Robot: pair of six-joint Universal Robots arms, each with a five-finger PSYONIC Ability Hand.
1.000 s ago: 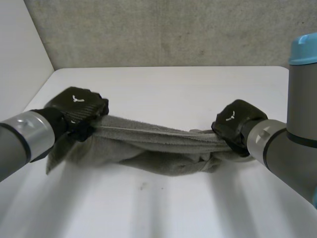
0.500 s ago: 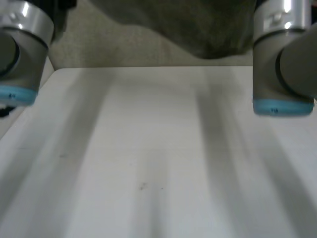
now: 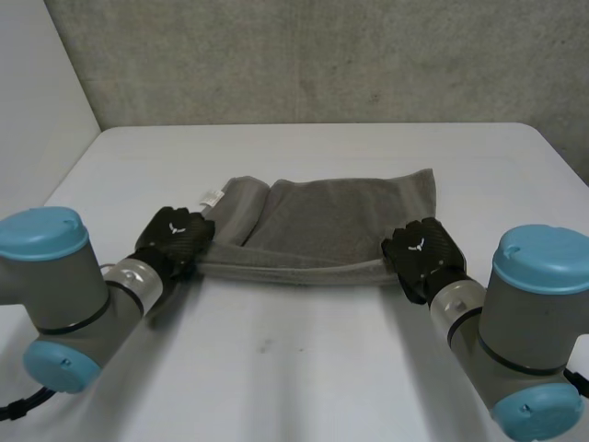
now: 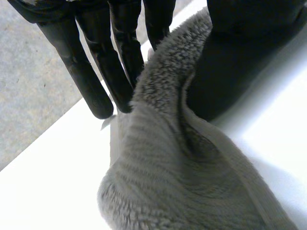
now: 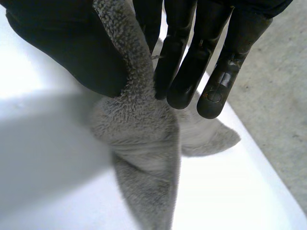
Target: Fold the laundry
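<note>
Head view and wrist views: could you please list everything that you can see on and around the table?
towel: one, grey, spread on the table's middle
label: one, white, at the towel's far left corner
table: one, white
wall: one, grey, behind the table
left arm, right arm: two, grey with light-blue caps, near side
left hand: black, pinching the towel's near left corner
right hand: black, pinching its near right corner

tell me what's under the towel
The towel lies spread on the white table, which shows all round it. The left hand and right hand pinch its near corners. The surface beneath the cloth is covered; no bulge shows.
</note>
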